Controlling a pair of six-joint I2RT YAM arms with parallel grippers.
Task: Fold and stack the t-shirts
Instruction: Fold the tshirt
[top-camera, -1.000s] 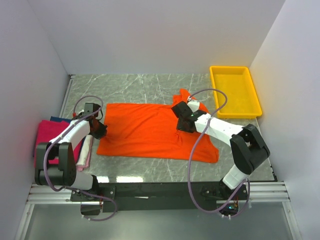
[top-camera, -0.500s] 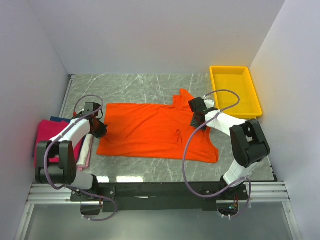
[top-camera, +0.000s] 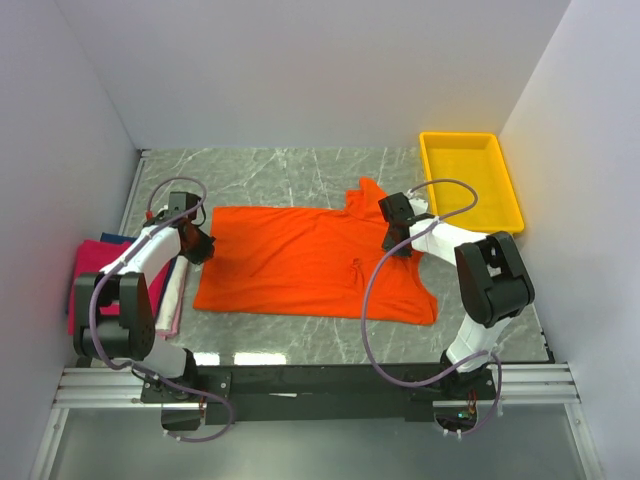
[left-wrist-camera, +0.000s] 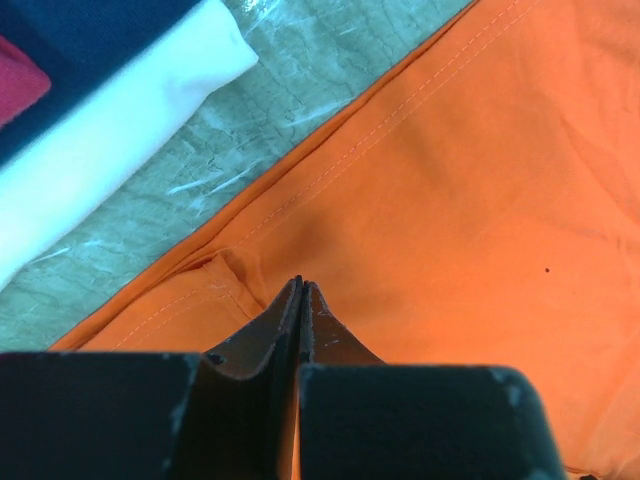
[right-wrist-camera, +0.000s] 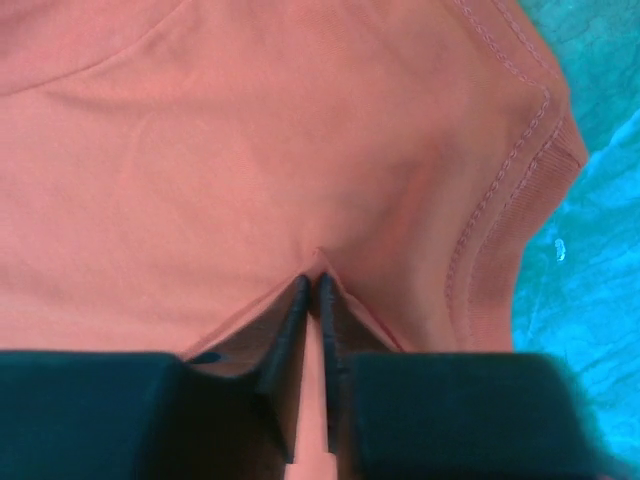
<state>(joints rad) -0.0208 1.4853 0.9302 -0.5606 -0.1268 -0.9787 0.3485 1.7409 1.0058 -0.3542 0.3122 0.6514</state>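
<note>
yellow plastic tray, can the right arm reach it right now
Probably yes: only bare table lies before the yellow plastic tray, but the right claw is pinched on the bright orange cloth t-shirt and must let go first.

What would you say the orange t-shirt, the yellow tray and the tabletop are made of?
The orange t-shirt: soft knit cloth, matte, probably cotton; stitched hems and a ribbed collar show.
The yellow tray: likely moulded plastic, smooth, uniform colour.
The tabletop: grey-green veined marble look, glossy; real stone or printed film cannot be told.
</note>
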